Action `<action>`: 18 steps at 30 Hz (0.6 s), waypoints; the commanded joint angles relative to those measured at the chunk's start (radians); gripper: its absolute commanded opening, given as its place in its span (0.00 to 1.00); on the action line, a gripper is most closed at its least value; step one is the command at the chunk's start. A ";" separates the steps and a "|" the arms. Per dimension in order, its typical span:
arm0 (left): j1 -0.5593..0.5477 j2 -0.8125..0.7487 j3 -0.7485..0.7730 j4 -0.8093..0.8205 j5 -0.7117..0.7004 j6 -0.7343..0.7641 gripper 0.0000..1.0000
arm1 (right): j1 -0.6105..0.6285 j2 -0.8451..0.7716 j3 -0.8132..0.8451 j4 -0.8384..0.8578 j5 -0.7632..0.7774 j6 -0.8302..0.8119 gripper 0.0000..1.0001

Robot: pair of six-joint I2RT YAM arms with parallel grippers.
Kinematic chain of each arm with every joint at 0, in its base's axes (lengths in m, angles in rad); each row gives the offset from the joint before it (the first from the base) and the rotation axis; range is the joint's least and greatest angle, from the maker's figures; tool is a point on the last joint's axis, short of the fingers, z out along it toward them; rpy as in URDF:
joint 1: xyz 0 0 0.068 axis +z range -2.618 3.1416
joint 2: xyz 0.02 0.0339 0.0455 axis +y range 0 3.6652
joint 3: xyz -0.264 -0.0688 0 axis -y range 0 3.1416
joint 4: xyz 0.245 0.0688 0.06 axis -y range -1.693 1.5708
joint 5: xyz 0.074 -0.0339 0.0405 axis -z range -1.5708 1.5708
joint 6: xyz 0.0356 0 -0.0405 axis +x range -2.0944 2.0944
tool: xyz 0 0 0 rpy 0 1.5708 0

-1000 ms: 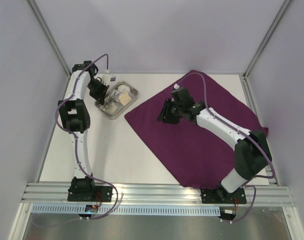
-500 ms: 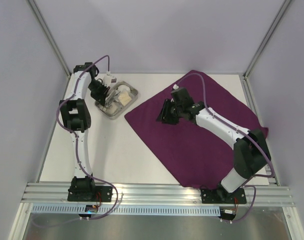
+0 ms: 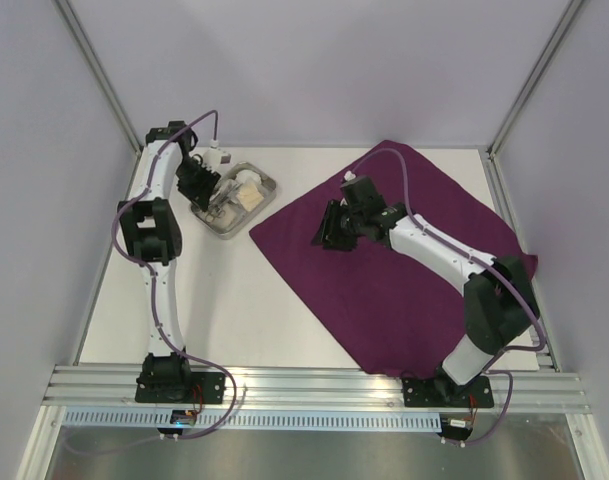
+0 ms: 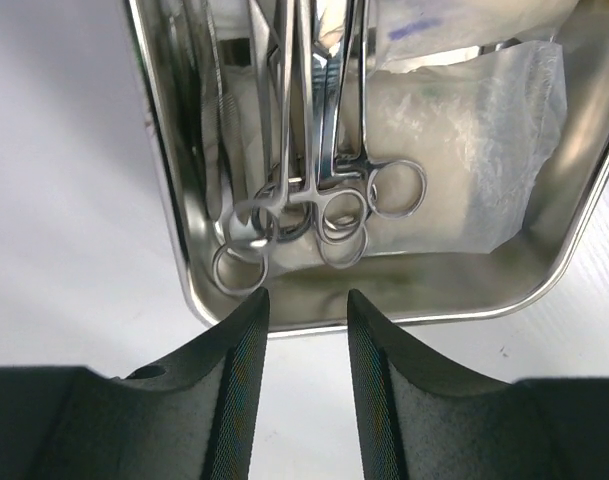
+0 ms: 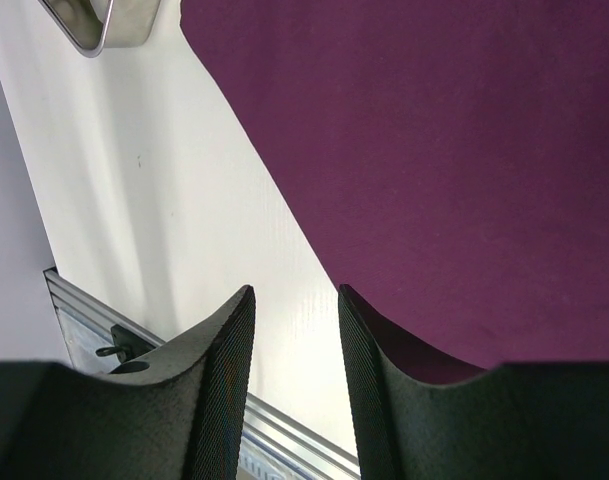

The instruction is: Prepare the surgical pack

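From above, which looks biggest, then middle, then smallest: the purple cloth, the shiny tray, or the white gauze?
1. purple cloth, by far the biggest
2. steel tray
3. white gauze, small enough to lie inside the tray

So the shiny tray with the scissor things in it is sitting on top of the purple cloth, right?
Not quite. The shiny tray does have the scissor-like clamps in it, but it sits on the white table, next to the purple cloth and not on top of it. The top external view shows this.
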 commanded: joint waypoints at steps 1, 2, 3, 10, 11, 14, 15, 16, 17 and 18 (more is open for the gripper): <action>-0.008 -0.148 0.032 -0.082 -0.058 -0.055 0.46 | 0.001 0.013 0.027 0.023 -0.021 0.008 0.41; -0.011 -0.174 0.016 -0.079 -0.051 -0.059 0.46 | 0.003 0.015 0.027 0.022 -0.021 0.008 0.41; -0.021 -0.202 -0.005 -0.065 -0.025 -0.056 0.48 | 0.001 0.015 0.024 0.022 -0.021 0.007 0.42; -0.178 -0.374 -0.260 0.004 0.008 -0.059 0.61 | 0.006 0.023 0.007 0.024 -0.033 0.004 0.41; -0.206 -0.375 -0.278 0.019 0.015 -0.073 0.62 | 0.006 0.023 0.007 0.021 -0.033 0.001 0.41; -0.260 -0.345 -0.306 0.098 -0.024 -0.102 0.69 | 0.006 0.018 0.004 0.007 -0.029 -0.010 0.41; -0.271 -0.334 -0.301 0.114 -0.046 -0.107 0.70 | 0.006 0.017 0.002 0.004 -0.027 -0.015 0.41; -0.280 -0.311 -0.292 0.127 -0.069 -0.108 0.70 | 0.006 0.014 -0.004 0.000 -0.024 -0.018 0.41; -0.295 -0.300 -0.285 0.144 -0.101 -0.113 0.70 | 0.006 0.012 -0.008 -0.002 -0.024 -0.018 0.41; -0.301 -0.291 -0.280 0.173 -0.115 -0.117 0.70 | 0.006 0.007 -0.013 -0.002 -0.022 -0.018 0.41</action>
